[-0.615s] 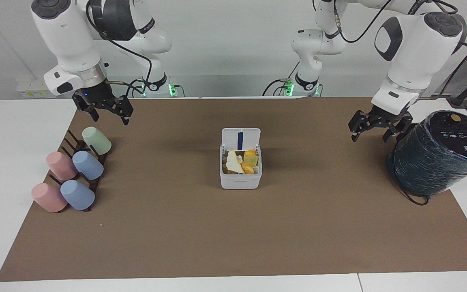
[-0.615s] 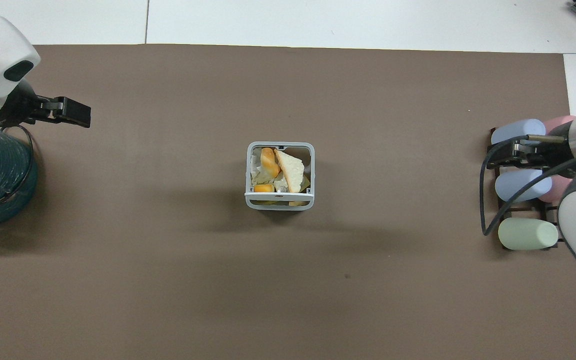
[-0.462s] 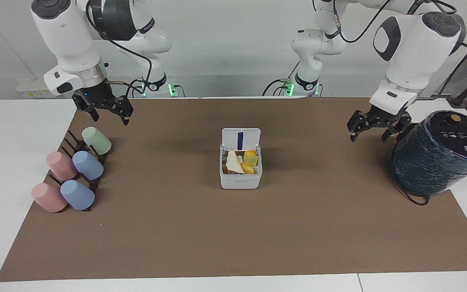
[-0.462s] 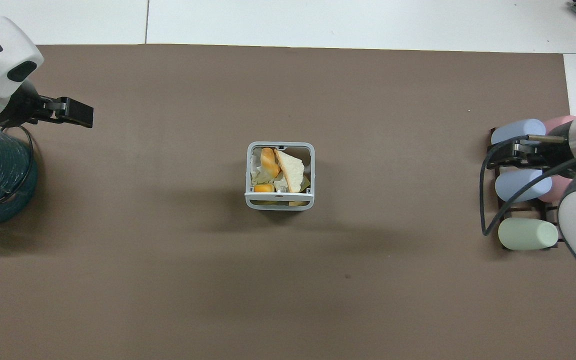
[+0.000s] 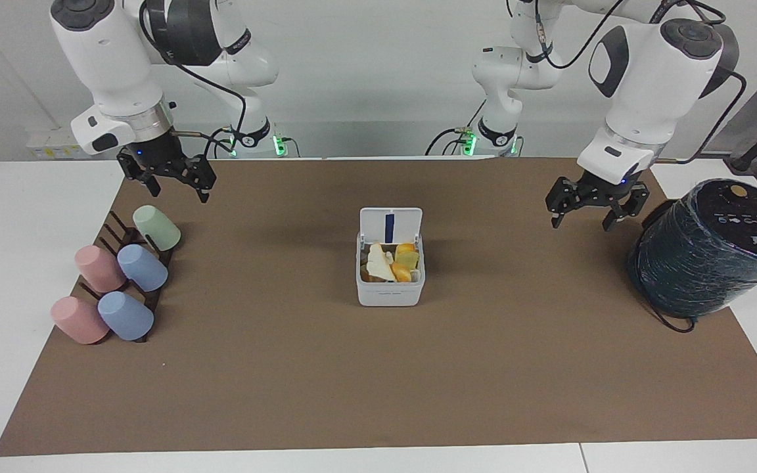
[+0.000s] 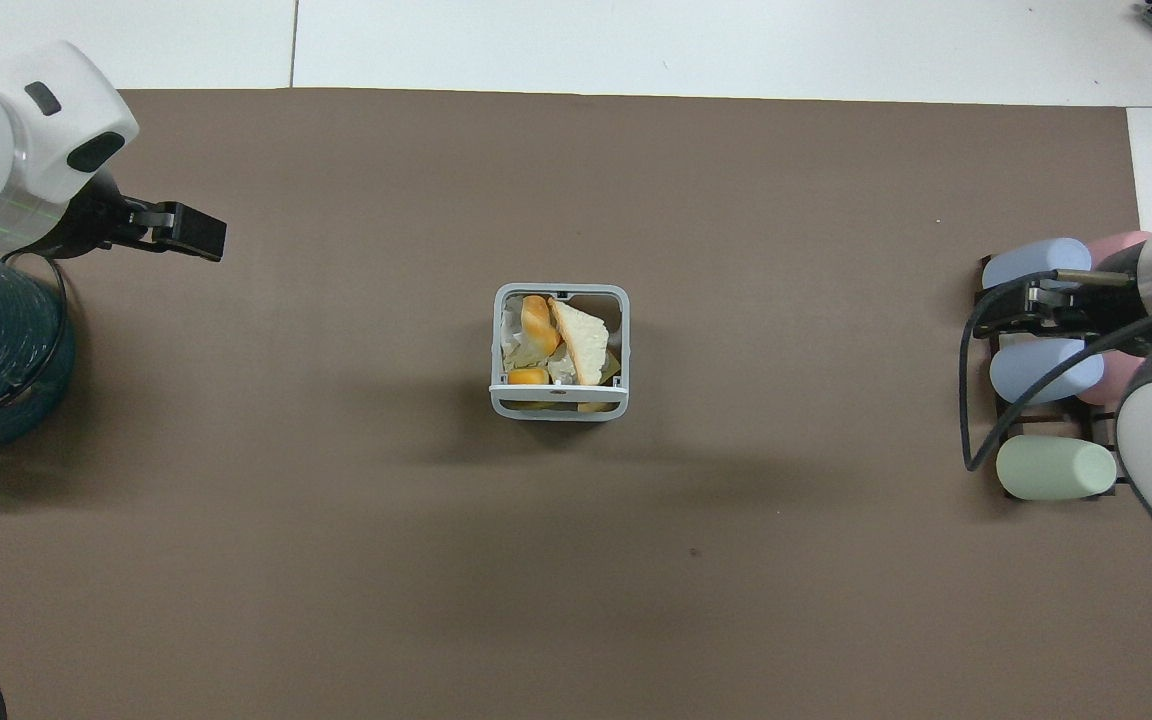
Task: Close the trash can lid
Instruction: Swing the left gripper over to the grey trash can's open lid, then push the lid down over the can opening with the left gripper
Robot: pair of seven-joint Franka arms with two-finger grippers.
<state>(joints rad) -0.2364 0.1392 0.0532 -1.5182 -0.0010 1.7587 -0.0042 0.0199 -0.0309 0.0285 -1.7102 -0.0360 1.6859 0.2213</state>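
Note:
The small white trash can [image 5: 389, 293] stands at the middle of the brown mat, filled with orange and pale scraps; it also shows in the overhead view [image 6: 497, 350]. Its lid [image 5: 390, 225] stands upright on the edge nearer to the robots, with the blue strip of its underside showing; from overhead the lid [image 6: 558, 391] is seen edge-on. My left gripper [image 5: 582, 223] is open and empty in the air over the mat, between the can and the dark cylinder, and shows overhead too [image 6: 194, 232]. My right gripper [image 5: 179, 194] is open and empty, waiting over the cup rack.
A large dark plastic-wrapped cylinder [image 5: 710, 246] stands at the left arm's end of the table, with a cable at its base. A rack of pink, blue and green cups [image 5: 119, 282] lies at the right arm's end. The brown mat [image 5: 378, 381] covers the table's middle.
My left gripper has moved away from the dark cylinder, toward the trash can. The right arm, the can and the lid have not moved.

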